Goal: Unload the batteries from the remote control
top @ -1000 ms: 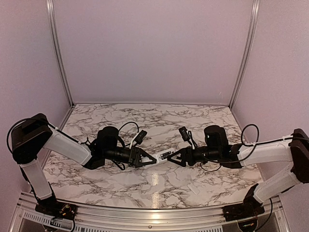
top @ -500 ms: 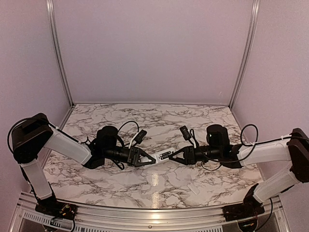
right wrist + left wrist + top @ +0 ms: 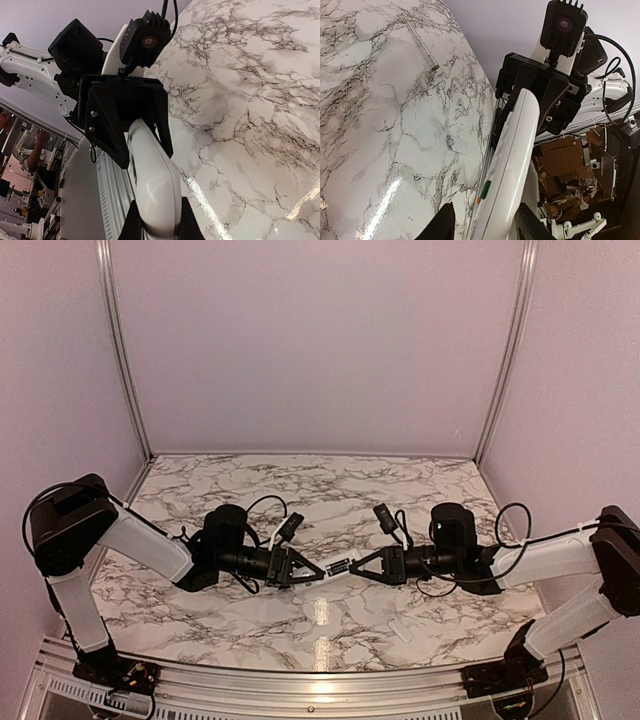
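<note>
Head-on (both level): left pincer (image 3: 316, 571) opening, right pincer (image 3: 358, 563) tight on remote control (image 3: 338, 565) end

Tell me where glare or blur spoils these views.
Top external: a glare streak on the table near the front edge. Left wrist: glare at lower left, remote control sharp. Right wrist: glare at bottom right, no obvious motion blur.

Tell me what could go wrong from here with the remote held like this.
The left gripper is opening and only the right gripper clamps the remote control in mid-air; pulling could twist it loose and drop it on the table. Batteries show in the remote, so if any fall out, they might roll off the near edge.
</note>
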Tool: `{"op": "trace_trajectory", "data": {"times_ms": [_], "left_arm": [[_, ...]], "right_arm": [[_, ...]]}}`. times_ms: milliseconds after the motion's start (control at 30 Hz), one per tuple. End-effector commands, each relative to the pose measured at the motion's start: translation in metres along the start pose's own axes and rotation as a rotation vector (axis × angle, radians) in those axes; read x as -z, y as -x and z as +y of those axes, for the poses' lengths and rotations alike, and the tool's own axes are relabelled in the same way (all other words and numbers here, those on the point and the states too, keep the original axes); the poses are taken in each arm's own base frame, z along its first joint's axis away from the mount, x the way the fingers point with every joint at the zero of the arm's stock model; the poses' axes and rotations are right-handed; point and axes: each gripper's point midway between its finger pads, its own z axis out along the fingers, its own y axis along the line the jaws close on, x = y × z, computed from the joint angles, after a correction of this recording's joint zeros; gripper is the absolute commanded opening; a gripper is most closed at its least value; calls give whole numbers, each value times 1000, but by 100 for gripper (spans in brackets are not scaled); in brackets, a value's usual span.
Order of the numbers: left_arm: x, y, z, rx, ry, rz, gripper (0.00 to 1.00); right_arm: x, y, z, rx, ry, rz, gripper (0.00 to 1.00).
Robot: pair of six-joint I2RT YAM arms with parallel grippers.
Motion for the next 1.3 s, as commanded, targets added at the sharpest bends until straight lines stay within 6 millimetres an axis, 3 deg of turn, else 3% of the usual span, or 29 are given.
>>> {"op": "trace_trajectory", "data": {"times_ms": [0,33,67,233,433,633,867,1033,1267], "left_arm": [[-1,12,8,33,30,-71,49],[0,13,9,35,35,-77,56],[2,14,11,37,42,-84,69],[6,17,18,46,71,-103,98],[17,24,37,66,153,-150,99],[40,35,66,28,368,-225,99],[90,54,64,-57,593,-389,99],[110,61,48,-106,610,-466,99],[123,64,39,-133,630,-506,99]], "right_arm": [[-1,0,-6,8,-29,-30,0],[0,0,-6,7,-29,-33,0],[0,0,-6,5,-30,-35,0],[-1,-3,-10,-10,-33,-42,0],[-2,-5,-22,-57,-71,-56,0],[-5,-5,-44,-125,-161,-77,0],[-18,-14,-72,-200,-240,-43,0],[-21,-16,-93,-233,-330,-35,0],[-17,-22,-117,-251,-463,-12,28]]}}
